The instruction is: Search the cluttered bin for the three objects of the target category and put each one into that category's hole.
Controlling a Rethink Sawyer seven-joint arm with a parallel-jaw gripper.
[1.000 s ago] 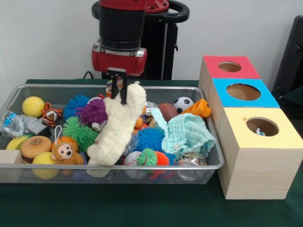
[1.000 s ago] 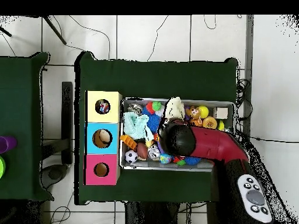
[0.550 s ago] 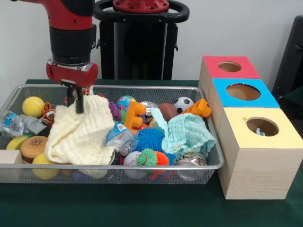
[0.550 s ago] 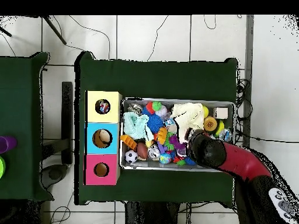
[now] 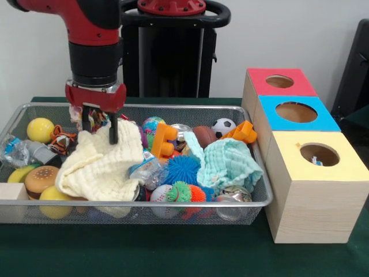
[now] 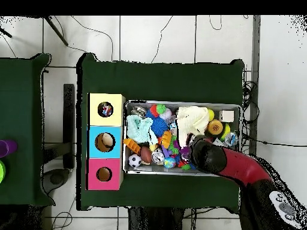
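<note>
My gripper (image 5: 99, 124) stands open over the left part of the wire bin (image 5: 253, 203), its fingers spread just above a cream cloth (image 5: 102, 166). The cloth lies loose in a heap on the toys, and nothing is between the fingers. In the overhead view the cream cloth (image 6: 193, 118) shows beside the arm (image 6: 231, 165), which hides the gripper. A teal cloth (image 5: 228, 163) lies at the bin's right end. Beside the bin stand three boxes with holes: red (image 5: 279, 81), blue (image 5: 296, 112) and yellow (image 5: 319, 154).
The bin is packed with spiky balls, a soccer ball (image 5: 223, 126), an orange block (image 5: 164, 140), a yellow ball (image 5: 40, 130), a toy burger (image 5: 42, 178) and a wooden block (image 5: 12, 191). The yellow box's hole holds a small object (image 6: 106, 109).
The arm carried the hanging cream cloth from mid-bin to the left and lowered it onto the toys. The fingers have since opened and let it go.
</note>
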